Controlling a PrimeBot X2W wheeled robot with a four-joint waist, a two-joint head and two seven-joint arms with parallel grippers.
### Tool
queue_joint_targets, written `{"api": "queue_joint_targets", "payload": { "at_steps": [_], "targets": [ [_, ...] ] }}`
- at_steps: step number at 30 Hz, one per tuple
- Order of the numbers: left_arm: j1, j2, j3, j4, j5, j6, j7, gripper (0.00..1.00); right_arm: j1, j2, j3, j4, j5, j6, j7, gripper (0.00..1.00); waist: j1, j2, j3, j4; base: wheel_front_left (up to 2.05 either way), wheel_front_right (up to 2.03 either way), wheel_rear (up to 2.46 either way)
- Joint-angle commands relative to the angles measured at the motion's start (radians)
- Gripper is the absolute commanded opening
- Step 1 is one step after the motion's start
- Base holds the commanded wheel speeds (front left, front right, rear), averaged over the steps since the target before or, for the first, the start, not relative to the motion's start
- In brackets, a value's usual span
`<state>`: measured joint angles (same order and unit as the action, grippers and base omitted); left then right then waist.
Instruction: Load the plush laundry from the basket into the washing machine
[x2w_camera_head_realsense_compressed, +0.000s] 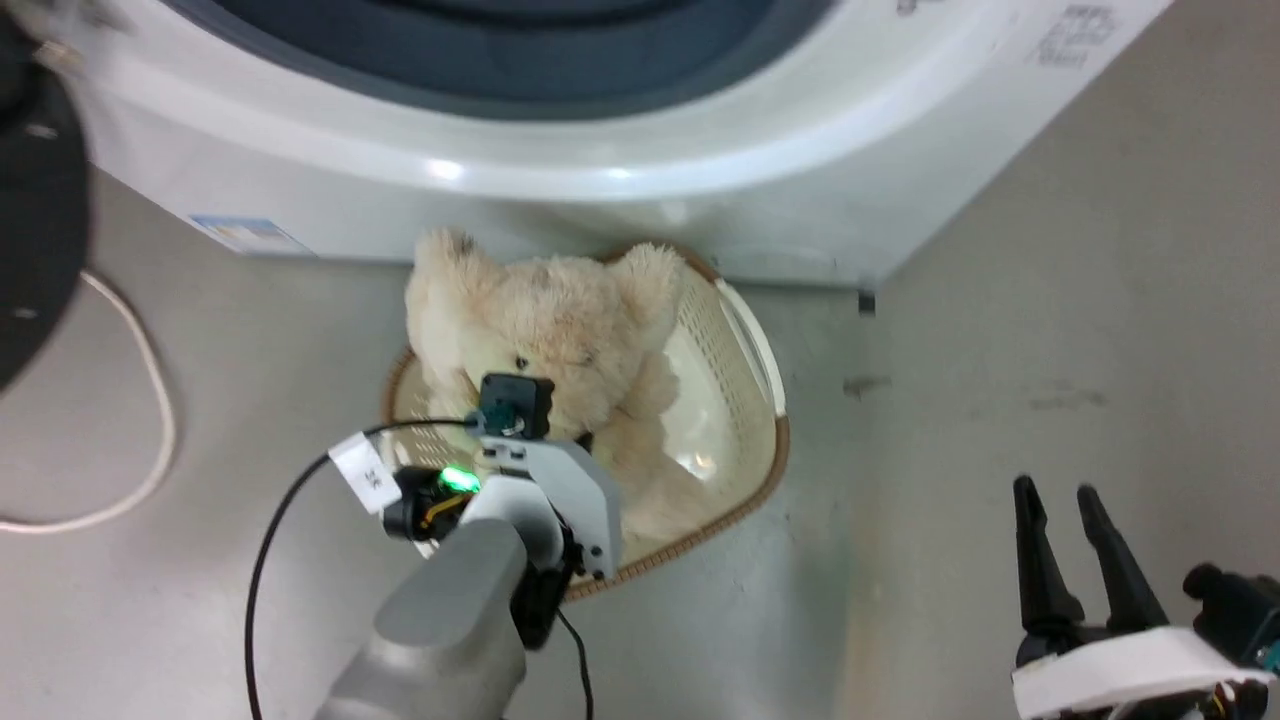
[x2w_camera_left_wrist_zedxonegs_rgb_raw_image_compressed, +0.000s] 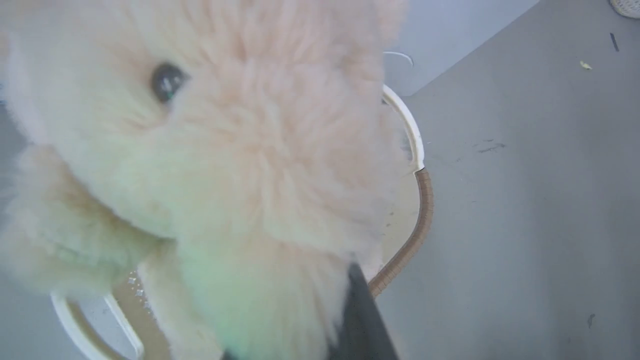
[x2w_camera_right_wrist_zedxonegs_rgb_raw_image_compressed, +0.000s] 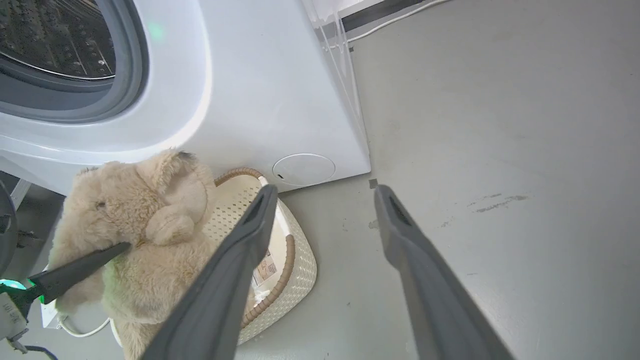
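The teddy bear sits in the basket on the floor against the washing machine; likely light, soft and floppy, so bite deep into the body, not loose fur; left tool clenched below its muzzle; right tool released.

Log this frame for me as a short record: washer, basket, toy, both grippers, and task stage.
washing machine: opening uncovered, steel drum visible
basket: on the floor, just in front of the washing machine
plush laundry: cream bear, head raised above the rim, lower body in the basket
left gripper: shut in the fur below the head
right gripper: open, holding nothing, over bare floor to the right of the basket
task stage: plush laundry gripped, not yet in the drum
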<state>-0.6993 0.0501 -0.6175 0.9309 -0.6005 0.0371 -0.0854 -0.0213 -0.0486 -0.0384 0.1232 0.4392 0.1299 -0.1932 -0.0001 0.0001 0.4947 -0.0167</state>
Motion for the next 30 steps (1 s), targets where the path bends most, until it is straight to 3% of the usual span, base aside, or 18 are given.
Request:
{"api": "queue_joint_targets", "payload": {
  "at_steps": [1,10,14,30],
  "targets": [
    [0.018,0.0,-0.01,-0.018,-0.014,0.007,-0.015,0.0,0.016,-0.002,-0.005,0.004,-0.007,0.001,0.005,1.0,0.0001,-0.0001,-0.087,0.041,0.0,0.0,0.0],
    [0.091,0.0,-0.054,-0.081,-0.042,0.043,-0.101,0.0,0.068,-0.002,-0.009,0.017,-0.004,0.001,0.034,1.0,0.0001,-0.0001,-0.235,0.063,0.0,0.0,0.0],
    [0.104,0.026,-0.047,-0.131,-0.02,0.073,-0.148,0.0,0.106,-0.002,-0.005,0.021,0.005,0.001,0.042,1.0,0.0001,-0.0001,-0.304,0.065,0.0,0.0,0.0],
    [0.017,0.123,-0.003,-0.256,-0.004,0.105,-0.155,0.0,0.158,-0.002,-0.021,-0.004,0.012,0.001,0.06,1.0,0.0001,-0.0001,-0.352,0.048,0.0,0.0,0.0]
  ]
}}
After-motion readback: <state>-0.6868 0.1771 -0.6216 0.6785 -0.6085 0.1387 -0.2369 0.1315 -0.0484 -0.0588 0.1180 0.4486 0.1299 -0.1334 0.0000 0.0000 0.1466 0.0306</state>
